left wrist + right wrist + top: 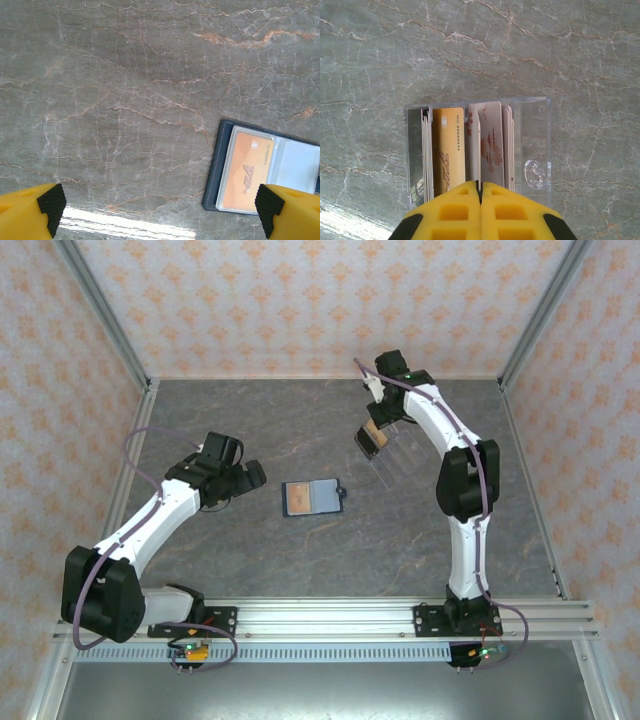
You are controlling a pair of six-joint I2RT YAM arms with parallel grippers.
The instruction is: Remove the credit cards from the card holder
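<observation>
Two robot arms work over a grey, veined bench (300, 430). The left arm (150, 525) angles in from the near-left corner, and the right arm (460, 480) stretches toward the far side.

Between them, roughly mid-bench, lies the card holder (313, 498), a dark navy wallet spread open and flat. Seen from above, its little tab points right. From the left wrist, part of it shows at lower right, with an orange card (247, 172) sitting behind a clear pocket and a paler pocket beside it.

The left hand (160, 210) is released and grips nothing. Its black-padded yellow fingers (50, 202) are spread wide, just left of the holder.

The right hand (480, 189) is well apart from the holder, toward the far right. It is clenched, with its fingers pressed together above a clear box of credit cards (452, 145). The box holds a grey card, a yellow-orange one and a pale one with a red print, standing in its slots (535, 150). From above, brown-orange and dark cards show in the box, below the fingertips.
</observation>
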